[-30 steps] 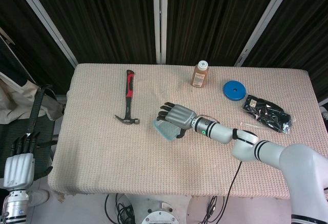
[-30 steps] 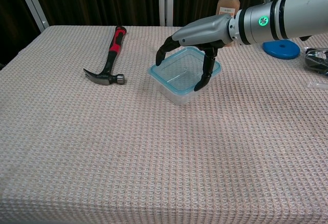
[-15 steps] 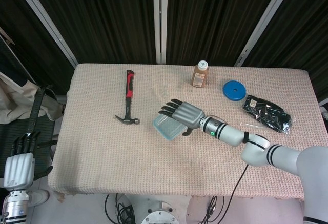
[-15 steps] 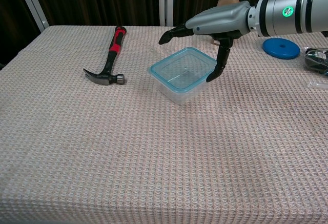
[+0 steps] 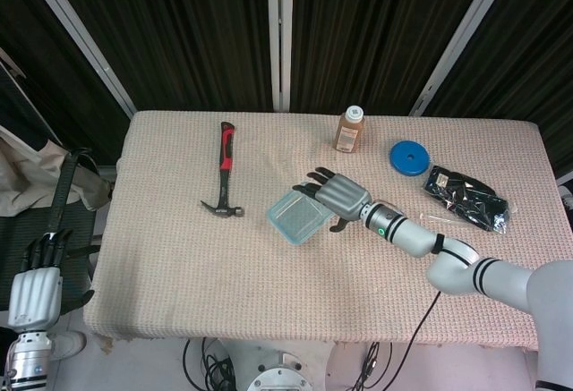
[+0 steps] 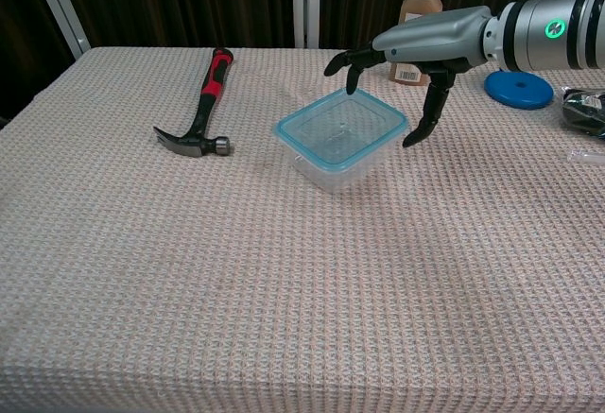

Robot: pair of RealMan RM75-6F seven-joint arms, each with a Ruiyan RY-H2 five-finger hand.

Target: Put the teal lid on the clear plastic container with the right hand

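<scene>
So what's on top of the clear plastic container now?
The teal lid sits on the clear plastic container, covering its opening. The right hand hovers beside it, fingers spread, holding nothing. Whether the lid is snapped fully shut cannot be seen.

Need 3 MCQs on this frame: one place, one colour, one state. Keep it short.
1. Where does the red-handled claw hammer lie relative to the clear plastic container?
A. on its left in the chest view
B. on its right
C. inside it

2. What colour is the flat round disc near the table's far right?
A. red
B. blue
C. brown

3. What is the state of the right hand?
A. gripping the hammer
B. open, above the container's far right side
C. pressed flat on the lid

Key: 1 A, the hammer sits left of the container. 2 B, the disc is plainly blue. 3 B, the fingers are spread and empty; the teal lid sits on the container.
</scene>
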